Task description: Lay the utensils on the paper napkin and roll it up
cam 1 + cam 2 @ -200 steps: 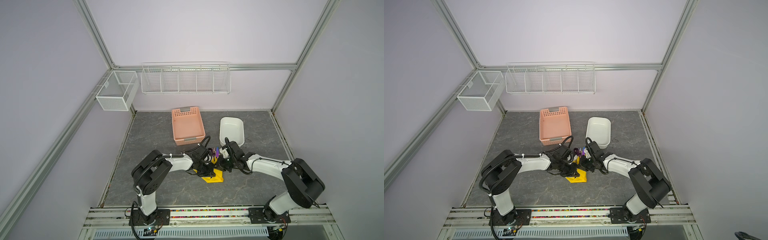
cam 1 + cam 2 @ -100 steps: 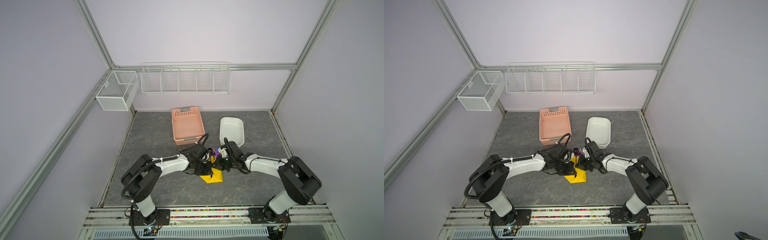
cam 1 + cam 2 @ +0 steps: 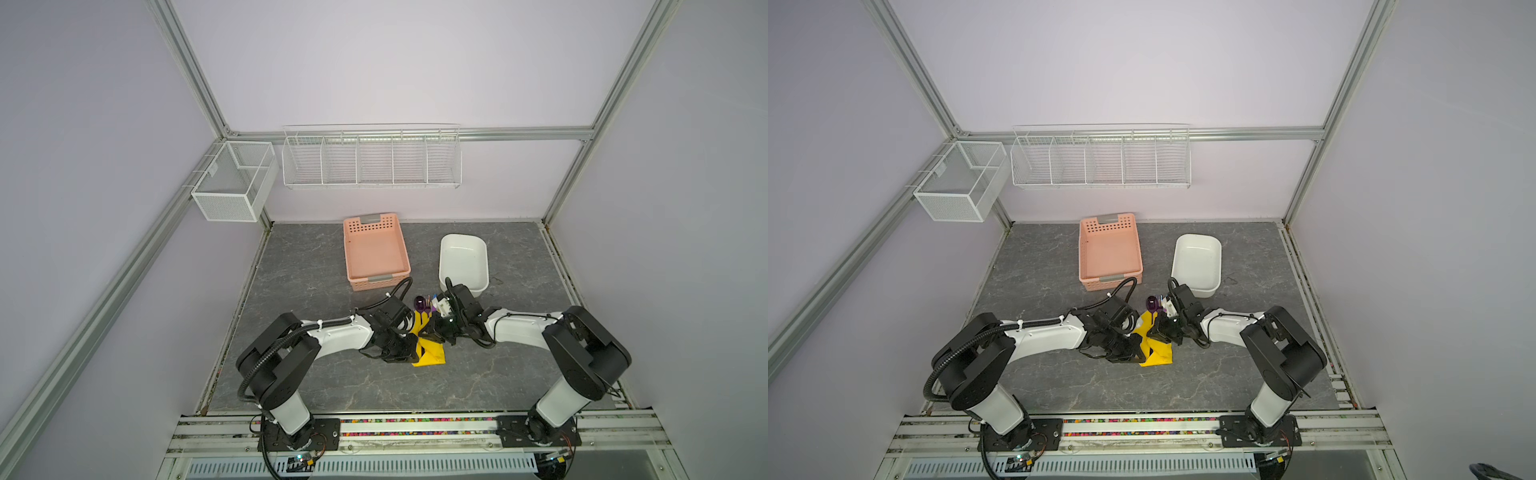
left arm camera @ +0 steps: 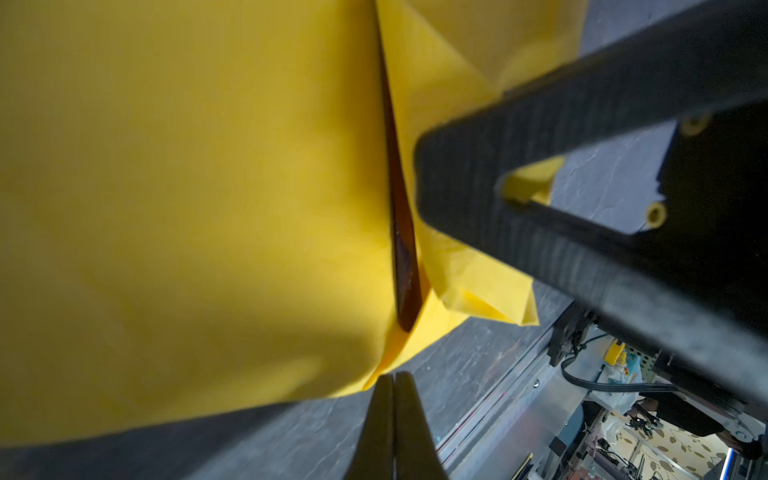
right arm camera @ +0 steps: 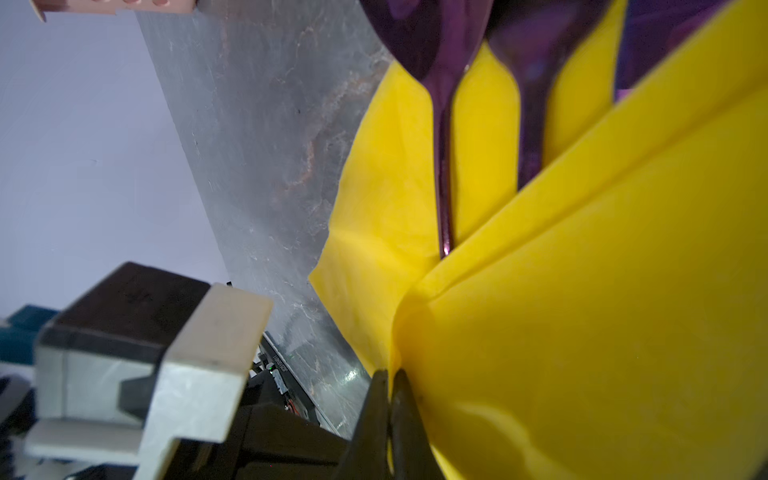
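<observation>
Lilac walls and aluminium posts close in a grey, white-veined table [image 3: 316, 270], matt and bare over most of its width. Along its near edge runs a rail [image 3: 415, 430] that carries both arm bases, one left and one right. Both arms reach inward and meet just near of the table's middle, over the napkin [image 3: 430, 355].

The napkin is bright yellow, thin and creased. It is folded over itself into a rough bundle, with a loose flap on the near side. The left end effector [image 3: 409, 351] sits at its left edge. In the left wrist view its fingertips [image 4: 411, 415] are pressed together at a folded corner of the paper, and I cannot tell whether any paper is caught between them. The right end effector [image 3: 432, 328] is at the napkin's right, farther part, and the right wrist view shows it clamped on a fold of the sheet.

The utensils [image 3: 424, 306] lie inside the fold. Their thin dark handles run under the yellow flap, and their glossy purple heads stick out past the napkin's far edge.

Farther back stand a pink basket [image 3: 374, 249], slightly left of centre, and a white tub [image 3: 463, 257] to its right, apart from it. A white wire rack [image 3: 372, 160] hangs on the far wall, and a mesh bin [image 3: 232, 187] hangs on the left frame.
</observation>
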Tool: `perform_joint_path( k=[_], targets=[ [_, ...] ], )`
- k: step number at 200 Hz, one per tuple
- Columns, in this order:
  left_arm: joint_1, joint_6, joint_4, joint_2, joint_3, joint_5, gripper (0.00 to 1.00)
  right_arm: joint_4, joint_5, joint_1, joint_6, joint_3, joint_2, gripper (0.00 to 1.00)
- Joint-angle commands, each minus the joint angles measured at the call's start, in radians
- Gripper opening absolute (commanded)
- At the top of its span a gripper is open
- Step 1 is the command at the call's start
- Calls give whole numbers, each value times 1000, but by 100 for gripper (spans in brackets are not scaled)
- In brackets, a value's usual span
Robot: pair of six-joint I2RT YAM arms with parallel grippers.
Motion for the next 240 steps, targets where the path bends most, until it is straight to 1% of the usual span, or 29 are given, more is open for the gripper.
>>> perform_joint_path(
  k=[1, 65, 165, 203, 240],
  targets=[
    [-4, 0, 28, 30, -7, 15, 1, 52, -34, 7, 25, -20, 24, 7],
    [-4, -1, 28, 49, -10, 6, 0, 130, -76, 11, 52, -29, 77, 7],
    [-3, -4, 28, 53, -12, -1, 0, 206, -88, 13, 71, -42, 132, 7],
    [-3, -3, 28, 50, -13, -2, 0, 206, -90, 17, 70, -42, 156, 10],
    [-3, -3, 9, 23, -14, -26, 0, 175, -76, 19, 62, -40, 147, 20]
  ],
)
